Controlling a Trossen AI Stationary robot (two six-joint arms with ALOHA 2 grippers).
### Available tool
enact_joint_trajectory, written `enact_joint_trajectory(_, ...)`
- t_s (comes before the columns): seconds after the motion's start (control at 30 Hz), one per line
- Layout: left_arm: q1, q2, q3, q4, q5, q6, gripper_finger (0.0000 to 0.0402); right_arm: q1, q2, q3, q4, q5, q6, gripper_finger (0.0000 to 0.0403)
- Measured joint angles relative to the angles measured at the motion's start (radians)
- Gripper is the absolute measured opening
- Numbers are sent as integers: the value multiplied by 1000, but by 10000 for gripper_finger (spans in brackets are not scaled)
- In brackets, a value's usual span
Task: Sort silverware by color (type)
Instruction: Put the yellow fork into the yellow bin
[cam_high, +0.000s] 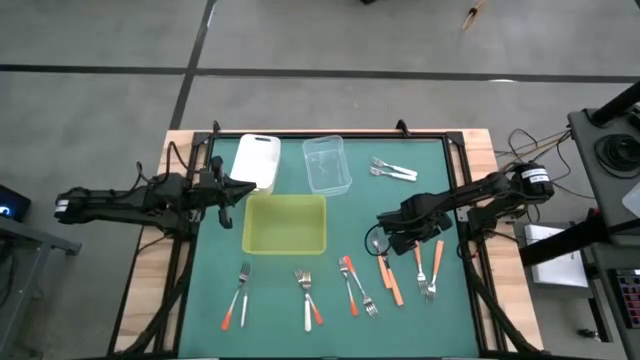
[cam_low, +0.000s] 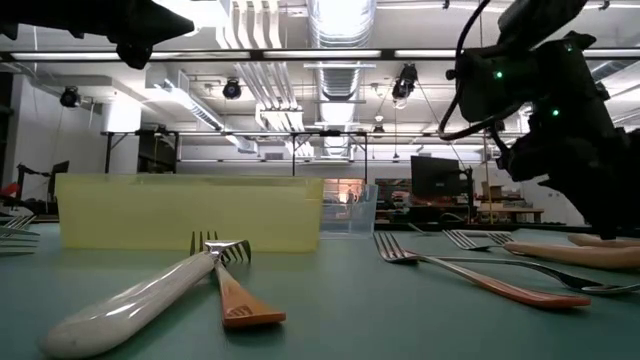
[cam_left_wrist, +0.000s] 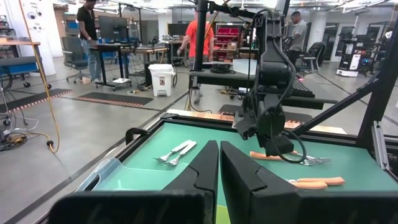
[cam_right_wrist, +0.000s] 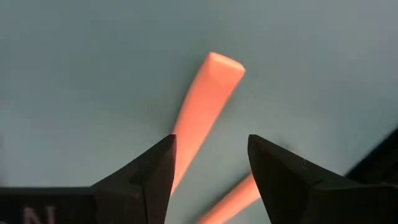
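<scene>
Silverware lies on the green mat: pairs of forks with orange and white handles (cam_high: 238, 297) (cam_high: 308, 298), orange-handled ones (cam_high: 355, 285) (cam_high: 428, 268), and two white-handled forks (cam_high: 393, 169) at the back, right of the clear tub. My right gripper (cam_high: 385, 245) points down, open, just above an orange handle (cam_right_wrist: 208, 93). That handle runs under the gap toward one finger (cam_right_wrist: 155, 171), and a second orange handle (cam_right_wrist: 233, 199) lies beside it. My left gripper (cam_high: 245, 188) waits shut at the table's left, level above the mat (cam_left_wrist: 217, 168).
A yellow-green tray (cam_high: 285, 222) sits mid-table, with a white tub (cam_high: 257, 160) and a clear tub (cam_high: 327, 163) behind it. Bare mat lies between the tray and the forks near the front edge. People stand in the room beyond the table.
</scene>
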Motion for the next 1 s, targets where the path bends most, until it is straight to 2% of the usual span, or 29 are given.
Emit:
enact_joint_trajectory(0.37, 0, 1, 0, 1, 0, 14, 0, 0, 6, -68, 176, 8, 21, 181)
enact_joint_trajectory(0.7, 0, 1, 0, 4, 0, 14, 0, 2, -1, -73, 219, 51, 122, 63)
enact_joint_trajectory(0.9, 0, 1, 0, 4, 0, 14, 0, 2, -1, -48, 240, 97, 147, 63)
enact_joint_trajectory(1.0, 0, 1, 0, 5, 0, 14, 0, -1, -8, -11, 250, 170, 122, 63)
